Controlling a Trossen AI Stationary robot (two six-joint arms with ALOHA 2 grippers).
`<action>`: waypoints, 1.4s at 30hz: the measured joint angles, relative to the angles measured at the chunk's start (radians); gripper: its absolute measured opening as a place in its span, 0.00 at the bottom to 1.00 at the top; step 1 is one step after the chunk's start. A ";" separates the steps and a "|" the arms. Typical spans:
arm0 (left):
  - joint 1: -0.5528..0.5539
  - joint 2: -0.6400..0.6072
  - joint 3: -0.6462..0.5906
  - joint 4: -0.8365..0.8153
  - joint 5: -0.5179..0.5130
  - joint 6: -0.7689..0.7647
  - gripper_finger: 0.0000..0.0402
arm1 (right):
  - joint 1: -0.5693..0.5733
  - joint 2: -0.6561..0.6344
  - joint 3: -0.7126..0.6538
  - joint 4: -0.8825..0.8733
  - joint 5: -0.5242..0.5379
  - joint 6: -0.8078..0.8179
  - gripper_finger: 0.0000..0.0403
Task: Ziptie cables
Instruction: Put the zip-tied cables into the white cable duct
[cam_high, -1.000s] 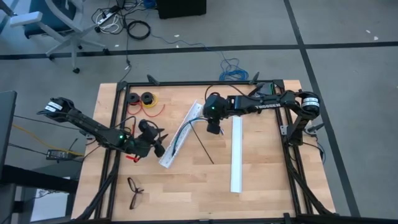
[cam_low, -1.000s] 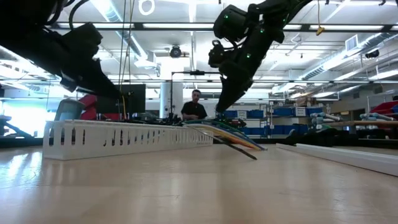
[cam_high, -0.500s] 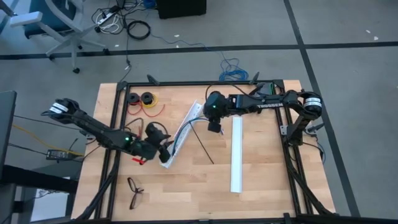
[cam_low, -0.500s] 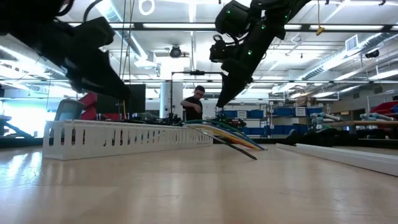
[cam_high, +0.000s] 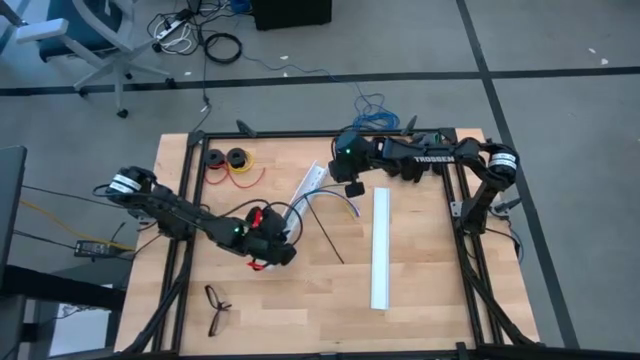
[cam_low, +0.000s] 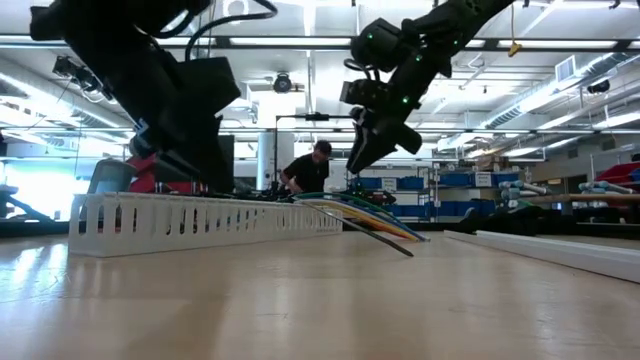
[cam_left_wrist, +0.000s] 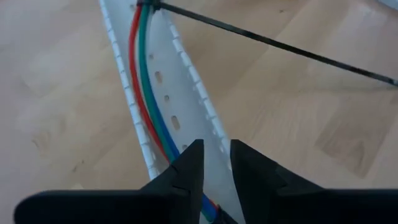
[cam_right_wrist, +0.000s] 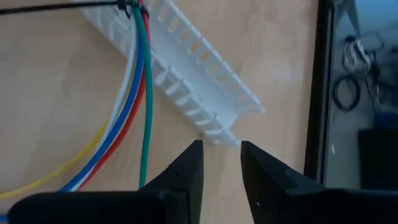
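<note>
While the cables (cam_high: 296, 212) lie in the white rail (cam_high: 304, 190) at frame centre with the ziptie (cam_high: 325, 233) already looped round them, tightening looks unfinished; left gripper (cam_left_wrist: 214, 171) and right gripper (cam_right_wrist: 221, 163) show narrow gaps, gripping nothing visible.

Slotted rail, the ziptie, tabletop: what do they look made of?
Slotted rail: looks like white moulded plastic, smooth and slightly glossy, with thin, evenly cut comb-like fingers. Ziptie: probably black nylon or similar plastic, a thin, straight, matte strip. Tabletop: pale wood, likely butcher block, with visible grain, plank seams and a satin sheen.
</note>
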 joint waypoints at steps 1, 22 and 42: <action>0.003 0.000 0.000 -0.001 0.005 -0.019 0.21 | -0.010 0.000 0.000 0.009 -0.023 -0.009 0.22; 0.068 -0.002 0.002 0.002 0.078 -0.058 0.21 | -0.050 0.288 0.309 -0.222 -0.039 -0.359 0.19; 0.067 -0.007 0.002 -0.020 0.078 0.017 0.21 | 0.038 0.314 0.313 -0.414 -0.008 -0.101 0.02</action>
